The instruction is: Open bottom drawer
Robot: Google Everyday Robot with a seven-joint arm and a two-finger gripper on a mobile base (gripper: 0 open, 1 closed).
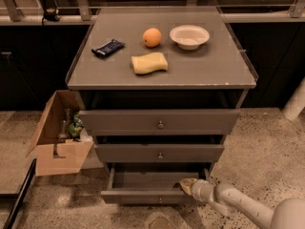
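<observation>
The bottom drawer [143, 195] is the lowest of three grey drawers and stands pulled out, its grey inside showing behind the slim front. A small brass knob sits on that front near the lower edge. My gripper [187, 185] reaches in from the lower right on a white arm and sits at the drawer's right front corner, over its top edge. The two taller drawers above, each with a round knob [160, 125], stay pushed in.
On the cabinet top [209, 70] lie an orange [152, 37], a white bowl [189, 36], a yellow sponge [149, 63] and a dark snack packet [107, 47]. An open cardboard box [57, 144] stands on the floor to the left. A white post [295, 104] rises at right.
</observation>
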